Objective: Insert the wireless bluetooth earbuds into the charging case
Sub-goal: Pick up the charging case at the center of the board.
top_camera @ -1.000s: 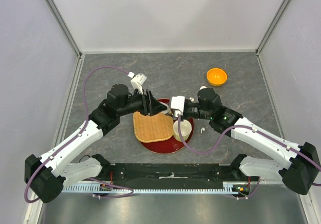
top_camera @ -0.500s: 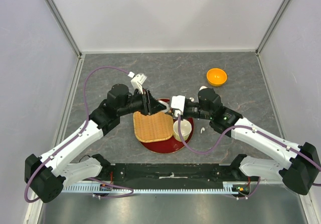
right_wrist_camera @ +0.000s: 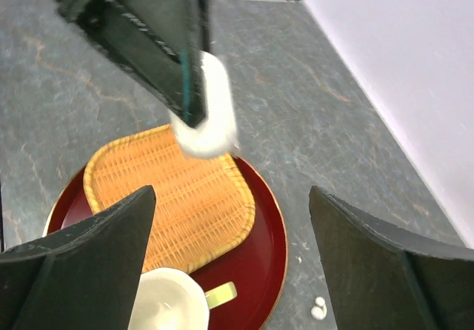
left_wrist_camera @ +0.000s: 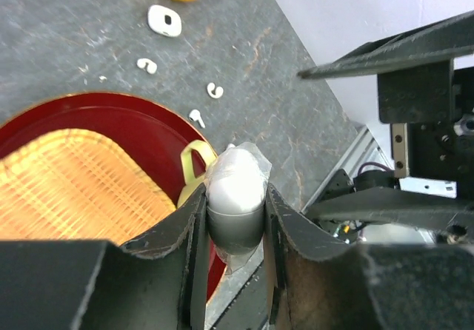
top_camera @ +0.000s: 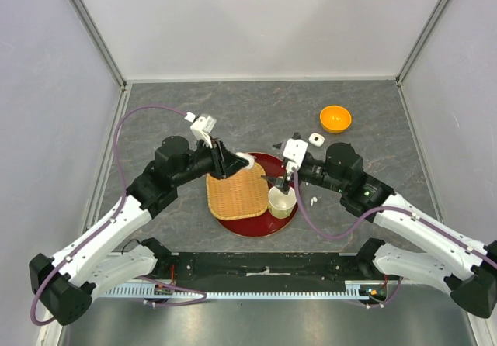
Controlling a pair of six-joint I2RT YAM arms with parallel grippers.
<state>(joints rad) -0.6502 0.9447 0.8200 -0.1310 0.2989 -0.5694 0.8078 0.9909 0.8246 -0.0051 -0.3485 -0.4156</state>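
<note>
My left gripper is shut on a white pebble-shaped charging case and holds it above the far edge of the wicker tray. From above, the case sticks out of the left gripper. My right gripper stands open a little to the right of the case, with nothing between its fingers. In the right wrist view the case hangs ahead of the open right gripper. Three tiny white earbuds lie on the table beyond the plate. One earbud lies right of the plate.
The wicker tray and a cream cup sit on a red plate. A second white case lies on the table behind the right gripper. An orange bowl stands at the back right. Walls close in the back and sides.
The right gripper let go of the case, opened wide and drew back to the right. The left gripper closed on the case and shifted slightly left with it.
</note>
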